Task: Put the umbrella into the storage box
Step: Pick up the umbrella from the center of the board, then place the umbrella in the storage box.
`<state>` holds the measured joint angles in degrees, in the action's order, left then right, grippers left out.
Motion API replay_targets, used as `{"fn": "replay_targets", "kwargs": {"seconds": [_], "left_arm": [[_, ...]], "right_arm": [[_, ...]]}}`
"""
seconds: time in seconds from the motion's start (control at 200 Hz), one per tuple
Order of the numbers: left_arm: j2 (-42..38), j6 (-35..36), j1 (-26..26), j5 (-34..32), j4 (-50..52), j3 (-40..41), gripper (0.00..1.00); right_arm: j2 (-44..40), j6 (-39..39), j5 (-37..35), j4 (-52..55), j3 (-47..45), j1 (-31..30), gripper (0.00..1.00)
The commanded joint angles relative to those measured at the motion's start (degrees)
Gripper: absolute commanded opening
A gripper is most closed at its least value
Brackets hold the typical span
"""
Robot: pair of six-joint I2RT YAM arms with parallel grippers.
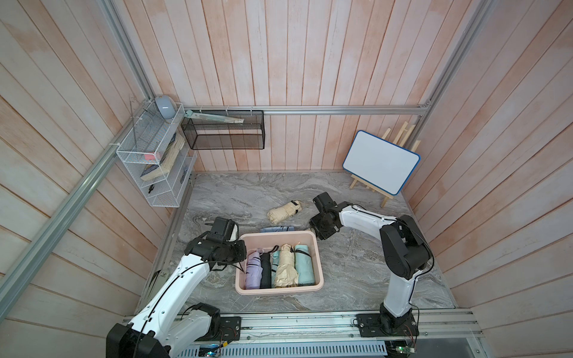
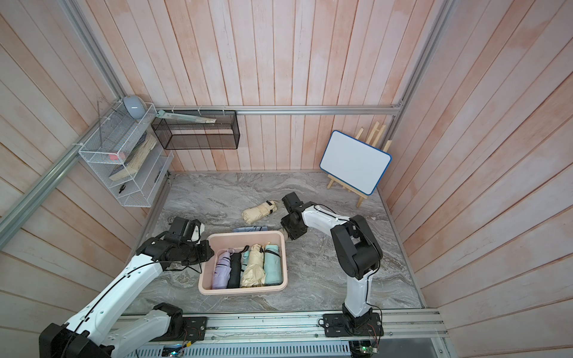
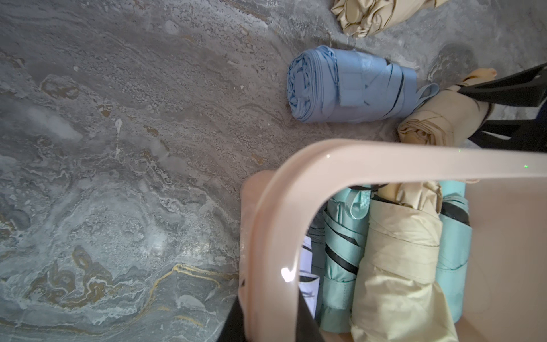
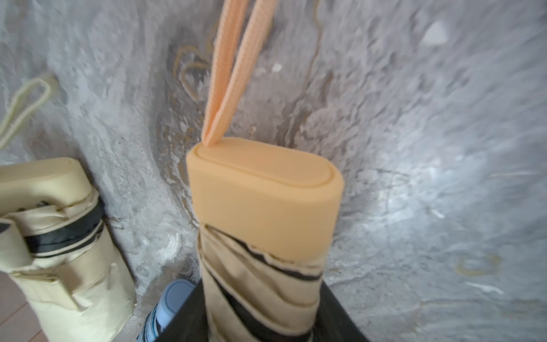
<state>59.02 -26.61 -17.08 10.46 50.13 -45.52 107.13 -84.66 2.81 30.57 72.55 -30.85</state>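
The tan umbrella point(image 4: 263, 207) is found near the middle of the table point(image 1: 356, 279), just beside a corner of the pink box point(image 1: 279, 290). Its cloth part is squeezed between the jaws of the right pincer point(image 3: 485, 108). The box's side wall is pinched by the left pincer point(image 1: 242, 252), shut tight. The cloth is soft, so the umbrella could be dropped if lifted fast. Its long strap point(image 4: 233, 59) could be caught on the rim. Five umbrellas point(image 1: 280, 266) are already packed inside, so little room is left and it could be left sticking out. The blue umbrella point(image 3: 349, 86) close by could be bumped.
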Motion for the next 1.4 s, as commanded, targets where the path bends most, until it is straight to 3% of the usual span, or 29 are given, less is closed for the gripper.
{"fn": "replay_targets", "kwargs": {"seconds": [0.0,0.37,0.65,0.99,1.39], "left_arm": [[-2.0,-2.1,0.8,-1.0,-5.8,-0.4,0.00],[-0.1,-6.2,-0.5,1.5,-9.5,0.5,0.00],[4.2,-12.4,-9.0,-2.0,-12.9,-1.6,0.00],[10.1,-17.2,-19.8,-4.9,-16.9,-6.2,0.00],[17.9,-24.2,-28.1,-6.3,-25.1,-10.7,0.00]], "right_arm": [[-5.1,0.6,-5.0,1.9,-1.0,1.6,0.39],[-21.6,3.8,-12.1,4.1,-5.8,6.4,0.37],[-35.5,11.6,-14.4,5.8,-6.9,8.8,0.35],[-42.4,18.5,-3.2,10.4,-4.3,8.4,0.33],[-36.3,23.7,-4.6,18.4,6.1,-8.5,0.32]]}}
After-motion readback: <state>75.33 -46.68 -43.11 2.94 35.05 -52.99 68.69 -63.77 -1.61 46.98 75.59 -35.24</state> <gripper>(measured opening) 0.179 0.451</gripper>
